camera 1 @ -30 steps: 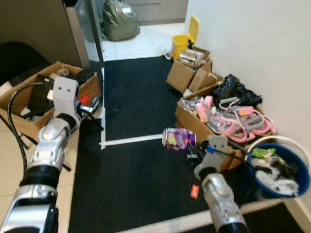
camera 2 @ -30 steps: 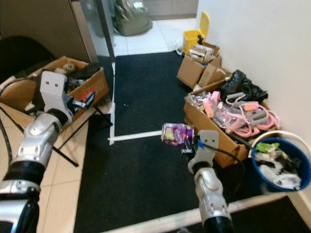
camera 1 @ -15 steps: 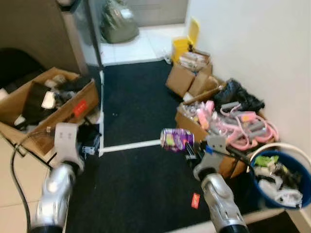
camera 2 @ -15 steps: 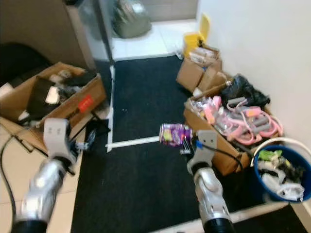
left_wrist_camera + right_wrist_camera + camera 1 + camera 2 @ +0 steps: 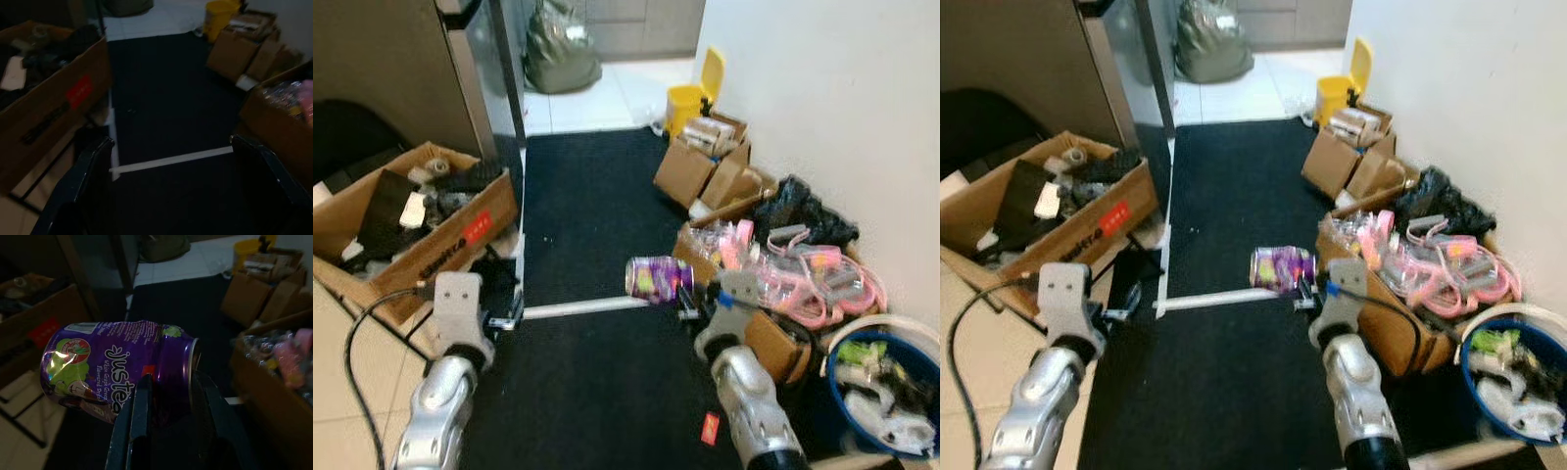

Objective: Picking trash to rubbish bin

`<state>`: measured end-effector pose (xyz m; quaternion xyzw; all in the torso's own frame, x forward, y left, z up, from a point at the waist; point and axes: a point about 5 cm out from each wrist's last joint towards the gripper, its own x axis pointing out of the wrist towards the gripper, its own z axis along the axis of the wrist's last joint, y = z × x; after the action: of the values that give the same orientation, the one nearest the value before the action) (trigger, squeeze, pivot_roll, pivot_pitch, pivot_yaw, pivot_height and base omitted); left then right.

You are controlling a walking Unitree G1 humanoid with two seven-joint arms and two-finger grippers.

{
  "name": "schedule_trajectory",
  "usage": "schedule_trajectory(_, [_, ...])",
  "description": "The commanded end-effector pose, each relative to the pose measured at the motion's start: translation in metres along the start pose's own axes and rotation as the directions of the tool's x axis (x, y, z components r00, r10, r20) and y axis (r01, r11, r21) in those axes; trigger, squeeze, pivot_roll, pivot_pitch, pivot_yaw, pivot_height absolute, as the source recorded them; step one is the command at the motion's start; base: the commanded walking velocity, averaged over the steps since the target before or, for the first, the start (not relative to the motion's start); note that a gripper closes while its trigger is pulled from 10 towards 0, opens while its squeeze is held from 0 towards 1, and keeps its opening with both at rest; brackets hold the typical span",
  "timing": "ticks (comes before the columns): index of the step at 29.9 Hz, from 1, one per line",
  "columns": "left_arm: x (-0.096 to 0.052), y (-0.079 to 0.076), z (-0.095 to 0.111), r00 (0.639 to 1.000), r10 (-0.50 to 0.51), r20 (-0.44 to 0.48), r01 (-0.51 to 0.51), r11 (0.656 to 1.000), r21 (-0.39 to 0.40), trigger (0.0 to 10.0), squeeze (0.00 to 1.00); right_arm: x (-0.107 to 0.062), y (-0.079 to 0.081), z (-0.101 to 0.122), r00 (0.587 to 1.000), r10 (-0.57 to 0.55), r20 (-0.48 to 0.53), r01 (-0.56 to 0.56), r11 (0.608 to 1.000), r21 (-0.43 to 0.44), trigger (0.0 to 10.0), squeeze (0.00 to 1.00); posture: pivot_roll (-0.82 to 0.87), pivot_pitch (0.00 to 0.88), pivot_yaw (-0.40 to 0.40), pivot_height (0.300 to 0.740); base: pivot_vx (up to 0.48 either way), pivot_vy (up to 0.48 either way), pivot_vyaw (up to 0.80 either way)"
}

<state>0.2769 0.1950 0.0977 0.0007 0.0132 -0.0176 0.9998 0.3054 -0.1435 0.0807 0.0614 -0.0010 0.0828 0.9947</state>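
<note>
At the far left an open brown cardboard box (image 5: pixel 421 230) of dark odds and ends sits on a black-legged stand beside the black carpet (image 5: pixel 592 225). Just in front of it the left gripper (image 5: pixel 171 191) hangs low over the carpet's edge, its two black fingers (image 5: pixel 85 171) spread wide with nothing between them; a strip of white tape (image 5: pixel 171 160) on the carpet lies beyond them. Toward the middle, the right gripper (image 5: pixel 168 404) is raised above the carpet with its fingers (image 5: pixel 142 411) closed tight on one end of a dented purple drink can (image 5: pixel 656 278), held on its side in the air. A small red scrap (image 5: pixel 709 428) lies on the carpet below. To the right stands a cardboard box of pink items (image 5: pixel 773 279), and at the far right, by the white wall, a round blue rubbish bin (image 5: pixel 876 387) already holding waste, well apart from the can.
</note>
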Motion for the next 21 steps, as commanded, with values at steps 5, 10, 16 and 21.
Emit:
schedule_trajectory(5, [-0.0002,0.0022,0.0010,1.000,0.015,-0.013,-0.015,1.000,0.014,10.0,0.00,-0.0020,0.0037,-0.0047,1.000,0.006,-0.010,-0.006,1.000,-0.002,10.0,0.00,0.00,0.070,0.000,0.740,0.282,0.000,0.00])
schedule_trajectory(10, [0.0005,-0.0011,0.0029,1.000,0.005,-0.014,-0.005,1.000,0.014,10.0,0.00,-0.0017,0.0022,-0.0033,1.000,-0.001,-0.004,0.001,1.000,0.000,10.0,0.00,0.00,0.072,-0.003,0.740,0.296,0.000,0.00])
schedule_trajectory(16, [0.0006,-0.0036,0.0042,1.000,0.006,-0.015,-0.005,1.000,0.012,10.0,0.00,-0.0008,0.0035,-0.0026,1.000,0.002,-0.001,-0.002,1.000,0.001,10.0,0.00,0.00,0.075,-0.004,0.740,0.304,0.000,0.00])
schedule_trajectory(21, [0.0010,-0.0042,0.0056,1.000,0.010,-0.012,-0.010,1.000,0.009,10.0,0.00,0.0009,0.0055,-0.0023,1.000,0.014,-0.003,-0.014,1.000,-0.004,10.0,0.00,0.00,0.072,-0.007,0.740,0.304,0.000,0.00])
